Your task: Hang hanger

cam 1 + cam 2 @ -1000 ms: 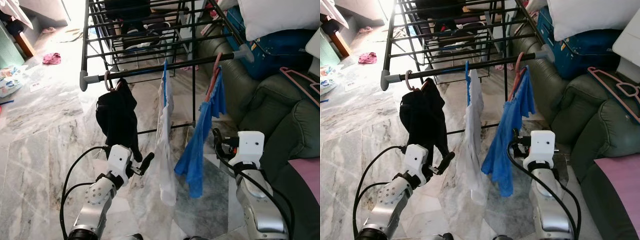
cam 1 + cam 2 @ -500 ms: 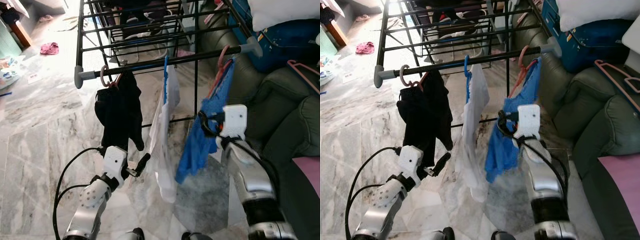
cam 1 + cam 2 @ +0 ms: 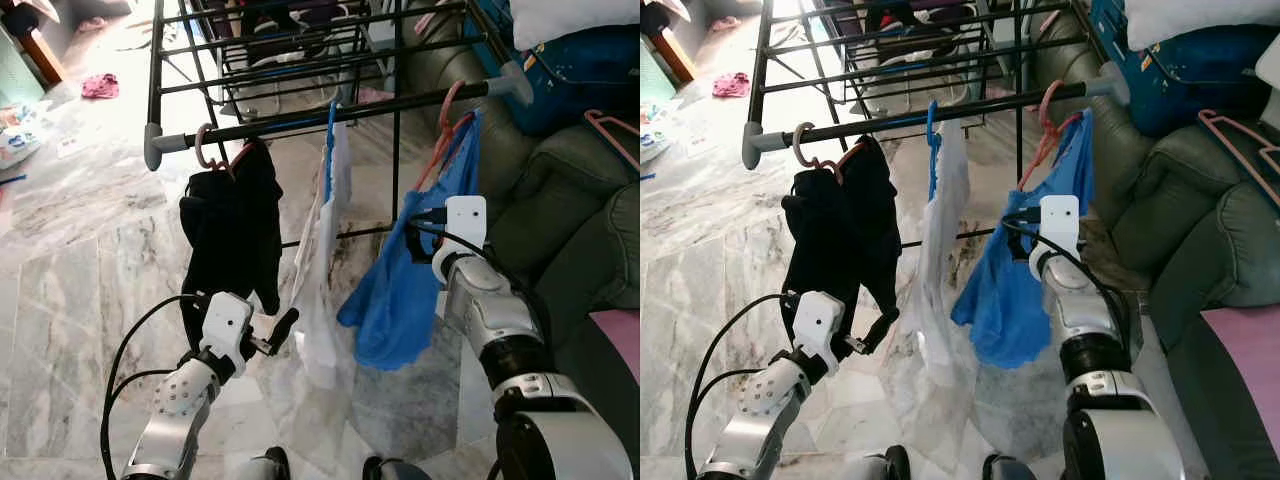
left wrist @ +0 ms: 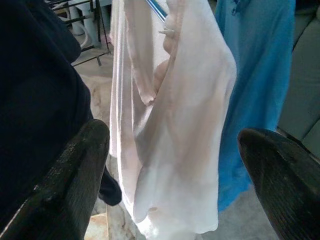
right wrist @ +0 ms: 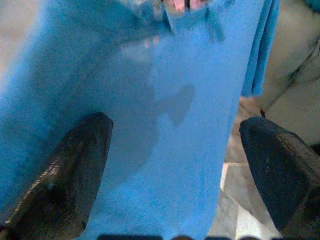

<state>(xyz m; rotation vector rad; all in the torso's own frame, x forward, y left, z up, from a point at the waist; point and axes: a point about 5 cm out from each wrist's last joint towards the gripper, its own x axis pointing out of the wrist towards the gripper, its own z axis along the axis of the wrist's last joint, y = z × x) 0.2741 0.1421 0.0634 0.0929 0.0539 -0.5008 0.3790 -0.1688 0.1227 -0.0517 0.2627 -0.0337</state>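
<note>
Since a second ago the right gripper (image 5: 175,175) has moved down from beside the sofa to just against the blue shirt (image 3: 400,290), fingers spread, gripping nothing. Pink hanger (image 3: 443,125) carrying that soft, limp shirt is hooked on the thin black drying rack rail (image 3: 330,112). Left gripper (image 4: 170,165) stays low, fingers released, facing the sheer white garment (image 3: 322,270). Black garment (image 3: 232,235) hangs beside it.
</note>
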